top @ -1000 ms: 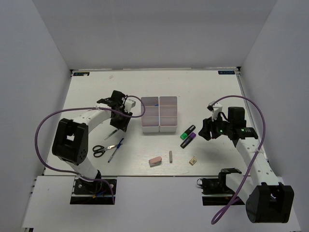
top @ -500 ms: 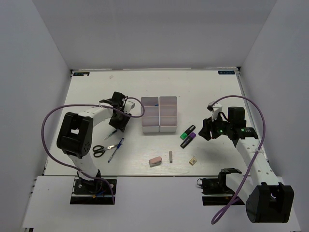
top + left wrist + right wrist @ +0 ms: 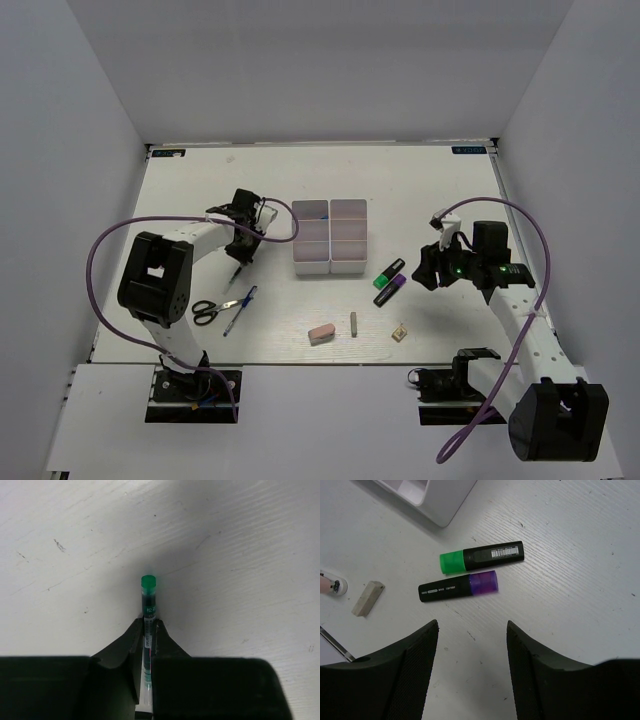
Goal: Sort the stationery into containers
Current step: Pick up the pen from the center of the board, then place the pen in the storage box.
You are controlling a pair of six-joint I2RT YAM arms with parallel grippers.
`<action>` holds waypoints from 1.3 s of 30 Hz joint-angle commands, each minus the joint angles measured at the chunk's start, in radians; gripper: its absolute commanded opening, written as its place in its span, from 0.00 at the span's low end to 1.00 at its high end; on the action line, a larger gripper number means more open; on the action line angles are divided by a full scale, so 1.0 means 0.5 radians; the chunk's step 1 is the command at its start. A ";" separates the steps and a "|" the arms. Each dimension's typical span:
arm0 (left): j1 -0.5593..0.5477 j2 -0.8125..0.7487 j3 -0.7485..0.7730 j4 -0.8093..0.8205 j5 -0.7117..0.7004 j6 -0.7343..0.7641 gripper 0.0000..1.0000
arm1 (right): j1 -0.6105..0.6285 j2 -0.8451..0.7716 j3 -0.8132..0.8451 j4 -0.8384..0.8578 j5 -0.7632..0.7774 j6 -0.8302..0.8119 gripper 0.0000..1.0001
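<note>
My left gripper (image 3: 148, 622) is shut on a thin pen (image 3: 148, 587) with a green end, low over the table left of the white divided tray (image 3: 330, 236). From above, this gripper (image 3: 243, 250) sits at the pen's (image 3: 231, 276) upper end. A second blue pen (image 3: 240, 308) and black-handled scissors (image 3: 205, 311) lie nearer the front. My right gripper (image 3: 472, 625) stands open, just short of the purple highlighter (image 3: 459, 587) and the green highlighter (image 3: 482, 557). Seen from above, that gripper (image 3: 425, 272) is right of both highlighters.
A pink stapler (image 3: 321, 332), a small grey stick (image 3: 354, 322) and a tan square piece (image 3: 400, 332) lie in a row near the front edge. White walls enclose the table on three sides. A corner of the tray (image 3: 435, 500) shows in the right wrist view.
My left gripper has come down a little and shut on the pen. The right arm has stayed still.
</note>
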 commanded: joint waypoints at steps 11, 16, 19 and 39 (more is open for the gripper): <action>-0.042 -0.623 0.038 0.404 0.464 -0.487 0.00 | 0.001 -0.020 0.053 -0.003 -0.041 -0.005 0.51; -0.165 -0.786 -0.045 1.022 0.581 -0.600 0.00 | 0.001 -0.054 0.028 0.018 -0.072 -0.023 0.00; -0.208 -0.762 -0.100 1.371 0.694 -0.637 0.00 | 0.001 -0.057 0.013 0.040 -0.072 -0.023 0.00; -0.260 -0.299 0.056 2.114 0.915 -0.643 0.00 | 0.004 -0.042 -0.009 0.070 -0.066 -0.048 0.00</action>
